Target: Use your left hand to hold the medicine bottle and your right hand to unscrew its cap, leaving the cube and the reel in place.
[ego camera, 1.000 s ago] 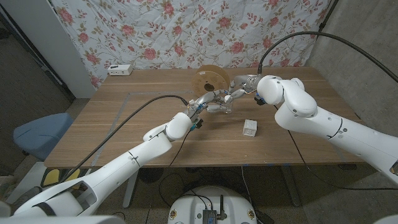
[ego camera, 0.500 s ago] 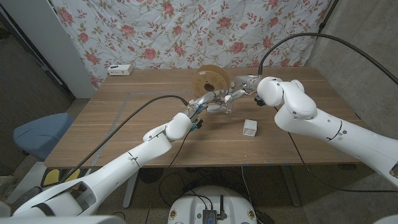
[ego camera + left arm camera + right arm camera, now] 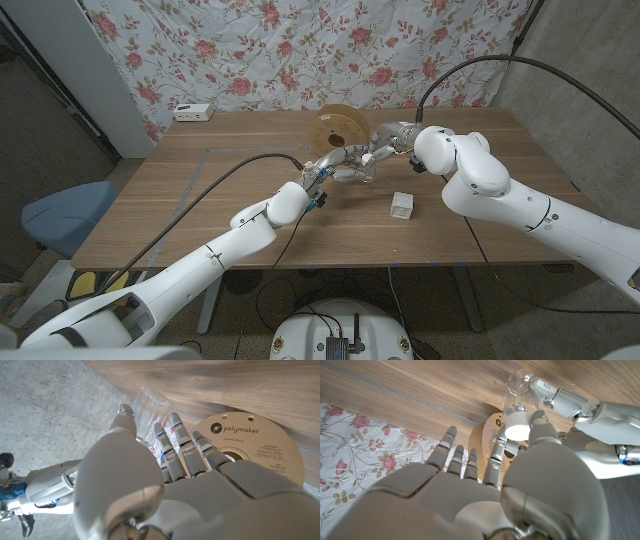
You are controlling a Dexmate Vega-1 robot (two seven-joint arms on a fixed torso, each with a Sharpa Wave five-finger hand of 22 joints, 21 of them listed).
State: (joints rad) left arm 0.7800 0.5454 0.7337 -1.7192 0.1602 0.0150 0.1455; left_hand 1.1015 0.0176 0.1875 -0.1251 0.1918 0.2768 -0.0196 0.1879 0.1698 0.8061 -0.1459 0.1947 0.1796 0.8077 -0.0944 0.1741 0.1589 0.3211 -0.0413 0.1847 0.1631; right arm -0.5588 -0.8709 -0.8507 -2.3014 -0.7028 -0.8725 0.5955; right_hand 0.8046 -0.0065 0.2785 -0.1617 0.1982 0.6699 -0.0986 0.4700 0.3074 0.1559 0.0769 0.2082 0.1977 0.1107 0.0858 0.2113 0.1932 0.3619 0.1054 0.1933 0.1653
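My left hand point(image 3: 340, 165) wraps its fingers around a clear medicine bottle point(image 3: 149, 415) and holds it off the table, just in front of the reel. In the right wrist view the bottle point(image 3: 518, 391) carries a white cap point(image 3: 517, 428), and my right hand point(image 3: 485, 490) pinches that cap between thumb and fingers. In the head view my right hand point(image 3: 386, 140) meets the left hand at mid-table. The tan reel point(image 3: 337, 127) stands behind both hands. The white cube point(image 3: 402, 206) lies nearer the front, to the right.
The wooden table point(image 3: 200, 195) runs wide on both sides of the hands. A white box point(image 3: 193, 111) sits at its far left corner. A floral cloth hangs behind, and a blue chair point(image 3: 65, 215) stands off the left edge.
My right arm has shifted very slightly. Both hands stay at the bottle, and the cube and the reel have not moved.
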